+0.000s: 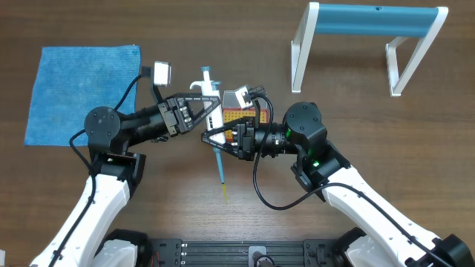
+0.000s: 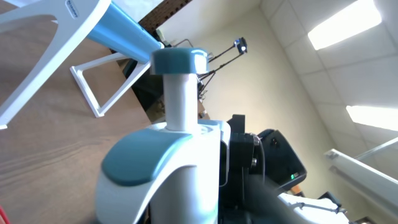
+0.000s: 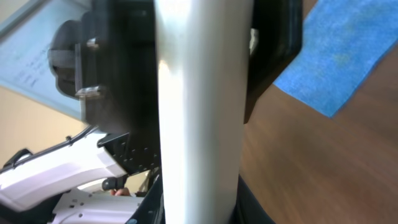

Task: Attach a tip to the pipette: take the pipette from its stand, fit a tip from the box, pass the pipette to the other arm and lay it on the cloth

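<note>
A white pipette with a blue head (image 1: 207, 80) and a yellow tip (image 1: 225, 194) hangs tilted over the middle of the table. My right gripper (image 1: 220, 141) is shut on its lower body (image 3: 199, 106). My left gripper (image 1: 210, 111) sits around the upper handle just below the head (image 2: 177, 62), which looms close in the left wrist view. The orange tip box (image 1: 239, 116) lies right behind the two grippers. At the far left lies the blue cloth (image 1: 82, 93), also seen in the right wrist view (image 3: 336, 56).
The white and blue pipette stand (image 1: 371, 30) is at the back right, also in the left wrist view (image 2: 93, 37). Bare wooden table (image 1: 245, 222) lies in front of the grippers and between them and the cloth.
</note>
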Controlling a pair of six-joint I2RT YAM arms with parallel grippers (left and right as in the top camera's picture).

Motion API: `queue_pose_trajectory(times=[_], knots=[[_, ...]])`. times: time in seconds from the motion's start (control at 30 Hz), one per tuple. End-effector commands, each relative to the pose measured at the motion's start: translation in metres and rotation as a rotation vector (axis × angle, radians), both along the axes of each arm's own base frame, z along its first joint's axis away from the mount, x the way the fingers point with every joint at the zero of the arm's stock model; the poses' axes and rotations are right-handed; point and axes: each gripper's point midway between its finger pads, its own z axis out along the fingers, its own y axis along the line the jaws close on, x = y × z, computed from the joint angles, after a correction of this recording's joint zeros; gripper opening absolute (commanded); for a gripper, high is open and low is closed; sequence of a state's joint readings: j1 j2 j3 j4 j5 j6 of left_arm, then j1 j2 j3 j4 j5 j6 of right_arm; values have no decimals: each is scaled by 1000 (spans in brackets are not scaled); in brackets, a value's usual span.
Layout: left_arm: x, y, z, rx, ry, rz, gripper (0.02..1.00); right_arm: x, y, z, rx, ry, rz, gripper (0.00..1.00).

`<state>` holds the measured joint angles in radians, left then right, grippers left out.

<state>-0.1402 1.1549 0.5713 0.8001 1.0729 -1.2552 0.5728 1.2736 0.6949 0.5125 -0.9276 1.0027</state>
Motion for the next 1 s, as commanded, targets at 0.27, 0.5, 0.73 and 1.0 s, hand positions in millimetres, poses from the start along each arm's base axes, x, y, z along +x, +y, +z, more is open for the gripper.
queue_pose_trajectory(times=[0.27,0.5,0.73,1.0], knots=[[18,5,-22,39,126,75,27,-23,0,6,14,-14,141,978],[40,50,-136,363,508,417,27,-40,-41,12,28,56,337,985],[37,126,-89,639,523,499,27,0,-74,-6,6,19,170,982],[59,213,-67,1032,650,498,25,36,-142,-158,-646,343,-402,982]])
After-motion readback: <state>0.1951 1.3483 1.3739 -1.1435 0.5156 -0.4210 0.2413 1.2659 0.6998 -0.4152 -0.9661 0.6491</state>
